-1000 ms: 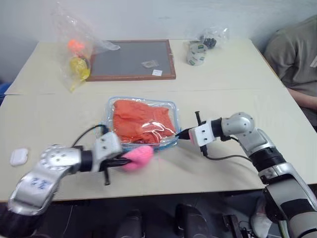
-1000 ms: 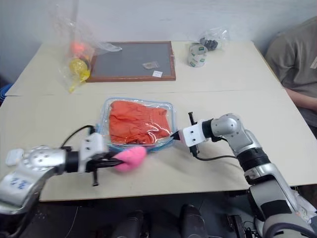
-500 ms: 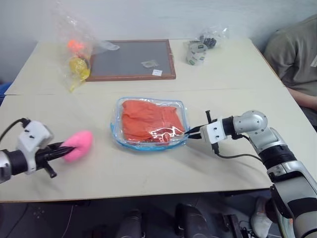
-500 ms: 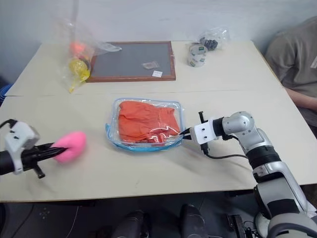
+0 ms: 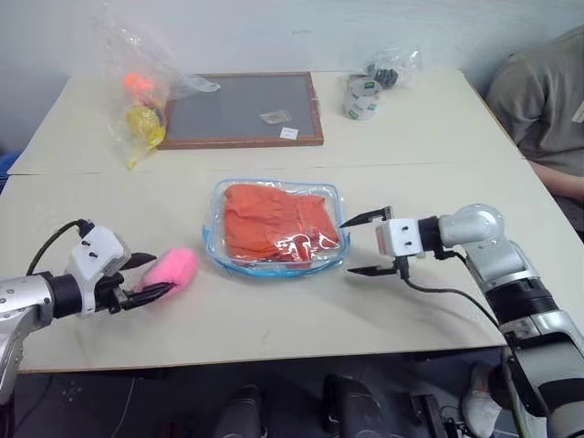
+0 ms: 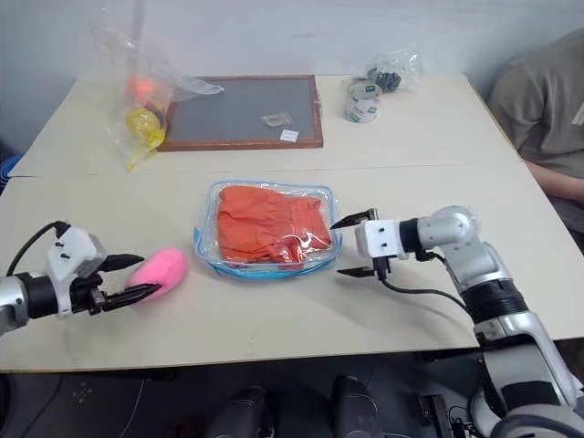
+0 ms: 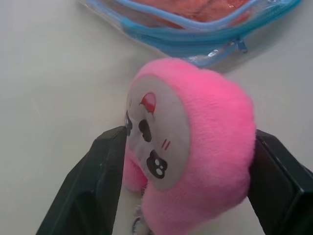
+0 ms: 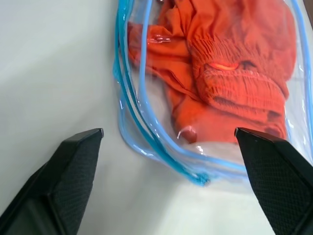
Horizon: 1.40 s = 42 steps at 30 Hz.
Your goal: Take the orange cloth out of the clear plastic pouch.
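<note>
Near the bench's [image 5: 429, 137] front left corner, the left pincer [image 5: 151, 276] has its two black fingers spread, with a pink plush toy [image 5: 171, 269] lying between them on the surface. In the left wrist view the toy's sides sit right against both fingers, so whether it is loosely held or simply resting there I cannot tell for sure; the fingers look parted rather than squeezing.

Toward the middle of the front edge lies the clear plastic pouch [image 5: 219, 251], flat on the bench. The orange cloth [image 5: 272, 222] is wholly inside it, crumpled, its gathered band visible through the vinyl in the right wrist view. No part of the cloth pokes out past the blue edging.

Just beside the pouch's right end hovers the right pincer [image 5: 366, 245], fingers wide apart and holding nothing, one fingertip close to the pouch's corner but apart from it.

So the main job is not yet done: the cloth is not out. I would judge that what remains is steadying the pouch, reaching into its opening, gripping the cloth and drawing it free.
</note>
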### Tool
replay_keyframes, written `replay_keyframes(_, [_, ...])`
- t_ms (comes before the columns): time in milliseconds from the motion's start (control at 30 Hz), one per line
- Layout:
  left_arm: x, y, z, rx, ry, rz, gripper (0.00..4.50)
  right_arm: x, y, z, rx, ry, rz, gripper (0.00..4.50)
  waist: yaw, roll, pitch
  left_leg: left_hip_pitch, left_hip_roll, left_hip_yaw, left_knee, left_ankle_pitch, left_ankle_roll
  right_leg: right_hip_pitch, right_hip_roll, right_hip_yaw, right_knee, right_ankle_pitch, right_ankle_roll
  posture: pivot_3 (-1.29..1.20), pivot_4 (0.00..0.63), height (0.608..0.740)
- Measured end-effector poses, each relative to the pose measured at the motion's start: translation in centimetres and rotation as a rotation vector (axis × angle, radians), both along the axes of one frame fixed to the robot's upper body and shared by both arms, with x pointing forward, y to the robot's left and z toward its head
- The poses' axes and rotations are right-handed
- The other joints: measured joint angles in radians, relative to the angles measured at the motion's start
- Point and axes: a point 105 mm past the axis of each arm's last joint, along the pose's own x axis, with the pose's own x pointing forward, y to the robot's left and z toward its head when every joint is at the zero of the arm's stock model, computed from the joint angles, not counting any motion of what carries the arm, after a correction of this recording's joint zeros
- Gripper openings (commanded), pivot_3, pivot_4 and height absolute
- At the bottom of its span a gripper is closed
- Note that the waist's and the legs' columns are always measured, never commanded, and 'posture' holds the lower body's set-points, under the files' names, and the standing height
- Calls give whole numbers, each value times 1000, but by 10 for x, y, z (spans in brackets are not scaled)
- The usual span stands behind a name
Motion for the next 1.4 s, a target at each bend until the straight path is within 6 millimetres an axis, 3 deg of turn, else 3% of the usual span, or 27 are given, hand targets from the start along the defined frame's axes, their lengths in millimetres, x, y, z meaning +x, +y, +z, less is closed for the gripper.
replay_keyframes(67, [3, -8, 14, 41, -47, -52, 3301, -6, -5, 9, 39, 38, -25, 4500, 1, 0, 0, 0, 0, 0, 0, 0, 0, 0, 0, 0, 0, 0, 0, 0, 150, 740])
replay_keyframes(167, [3, -38, 37, 86, -131, -185, 3301, -18, -7, 16, 83, 110, -36, 4500, 6, 0, 0, 0, 0, 0, 0, 0, 0, 0, -1, 0, 0, 0, 0, 0, 150, 740])
replay_keyframes(233, [9, -78, 45, 121, -196, -331, 3301, -30, -10, 16, 132, 194, -64, 4500, 20, 1, 0, 0, -1, 1, 0, 0, 0, 0, 0, 0, 0, 0, 0, 0, 150, 740])
replay_keyframes(333, [11, -116, 27, 194, -212, -479, 3301, -42, -2, 20, 179, 250, -60, 4500, 25, 2, 0, 0, -6, 2, 0, 0, 1, 0, 0, 2, 1, 0, 1, 0, 150, 740])
replay_keyframes(433, [24, -131, 0, 289, -213, -543, 3301, -50, -5, 16, 187, 303, -95, 4500, 26, 2, 0, 0, -6, 10, 0, 0, 1, -1, 2, 1, 1, 0, 1, 0, 150, 740])
replay_keyframes(600, [50, -137, -27, 417, -255, -566, 3301, -64, -3, 19, 215, 353, -107, 4500, 29, 1, 0, 0, -6, 11, 0, 0, 1, -1, 1, 2, 1, 0, 1, 0, 150, 740])
replay_keyframes(633, [54, -136, -29, 431, -266, -564, 3122, -64, -4, 20, 225, 354, -118, 4500, 30, 1, 0, 0, -6, 11, 0, 0, 1, -1, 1, 2, 1, 0, 1, 0, 150, 740])
replay_keyframes(733, [61, -141, -30, 421, -299, -570, 2449, -63, -5, 23, 244, 352, -145, 4500, 36, 1, 0, 0, -6, 11, 1, 0, 2, -1, 1, 2, 1, 1, 1, 0, 150, 740])
replay_keyframes(833, [59, -149, -28, 396, -323, -598, 1479, -65, -6, 22, 253, 348, -160, 4500, 46, 1, 0, 0, -6, 11, 1, 0, 2, -1, 1, 2, 1, 1, 1, 0, 150, 740])
replay_keyframes(1033, [54, -144, -25, 337, -294, -586, 19, -70, -6, 10, 226, 362, -174, 4500, 48, 1, 0, 0, -6, 10, 2, 0, 2, 0, 1, 2, 1, 1, 2, 0, 150, 740])
replay_keyframes(1400, [49, -146, -20, 255, -234, -548, 19, -69, 6, -1, 181, 347, -138, 4500, 49, 1, 0, -1, -6, 10, 2, 0, 2, 0, 1, 2, 1, 1, 2, 0, 150, 740])
